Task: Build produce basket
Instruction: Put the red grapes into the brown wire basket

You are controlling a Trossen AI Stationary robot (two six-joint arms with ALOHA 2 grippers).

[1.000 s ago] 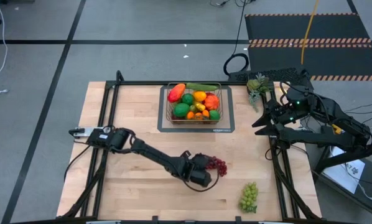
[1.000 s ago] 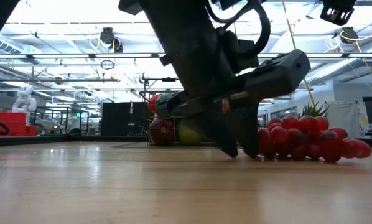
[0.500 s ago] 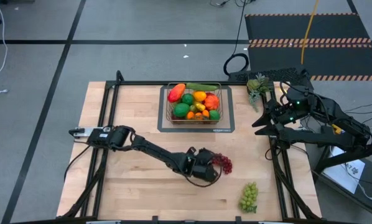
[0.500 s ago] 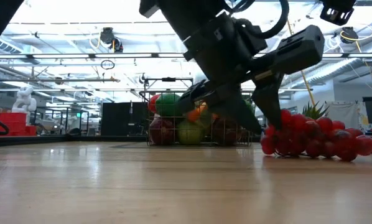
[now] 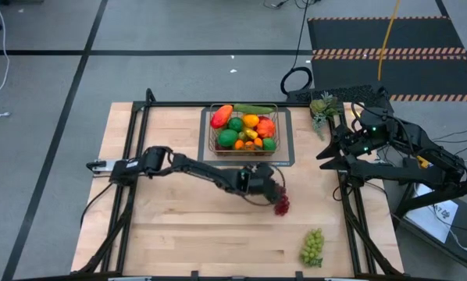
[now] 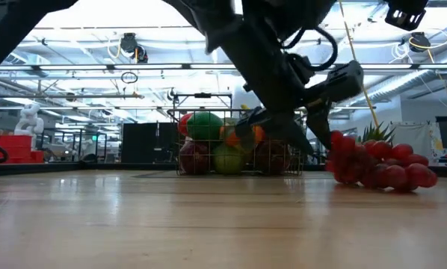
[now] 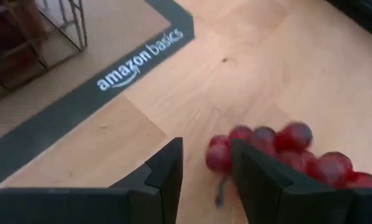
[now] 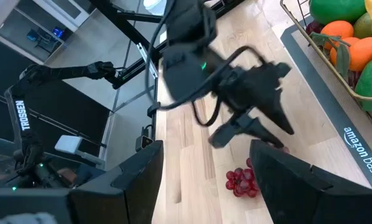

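The wire basket (image 5: 244,129) stands on a dark-rimmed mat at the table's far middle, filled with a mango, limes, oranges, a cucumber and other toy produce. My left gripper (image 5: 271,190) is just on the near side of the mat, shut on a bunch of red-purple grapes (image 5: 281,204). The bunch trails from it toward the near edge. A green grape bunch (image 5: 312,246) lies on the table near the near right corner. My right gripper (image 5: 327,158) waits open at the table's right edge. My left gripper pinches the end grapes of the red-purple bunch (image 7: 219,157), where the stem is, between its two fingers (image 7: 255,175). The fingers slant down from the table's left. The rest of the bunch (image 6: 377,166) hangs beside and below them. Whether its low end touches the table I cannot tell.
A spiky green pineapple-like piece (image 5: 323,108) sits at the far right corner, close to the right arm. The mat's border with white lettering (image 7: 139,59) lies just beyond the left gripper. Bare wood spreads over the table's left and near parts.
My left gripper has moved toward the far edge and a little right, toward the basket, turning as it went. The red-purple grapes went with it, swinging from pointing right of the gripper to trailing toward the near edge. In the low view the bunch sits higher than before.
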